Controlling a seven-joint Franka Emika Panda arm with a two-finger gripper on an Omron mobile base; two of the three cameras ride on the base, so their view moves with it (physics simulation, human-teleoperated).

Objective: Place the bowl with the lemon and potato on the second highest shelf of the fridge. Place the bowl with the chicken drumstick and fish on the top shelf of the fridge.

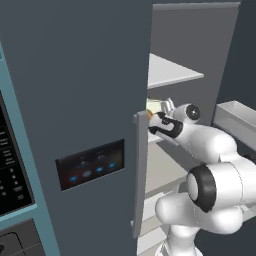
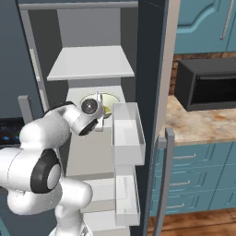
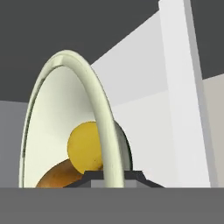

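Your hand (image 3: 112, 177) is pinched tight on the bowl (image 3: 65, 127) rim, inside the fridge over the 2nd shelf (image 2: 79, 95). Bowl's stiff, smooth, prob. slippy. Lemon (image 3: 85, 148) & potato (image 3: 59, 175) roll, so keep it flat.

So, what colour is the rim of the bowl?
Pale greenish cream rim, clearest in the hand view.

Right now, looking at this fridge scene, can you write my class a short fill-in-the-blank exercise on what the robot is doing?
1. The gripper is shut on the rim of the cream ____.
2. Beside the potato in it lies a yellow ____.
3. The bowl sits on the shelf just below the ____ shelf.
4. The fridge door stands ____.

Missing words: bowl; lemon; top; open
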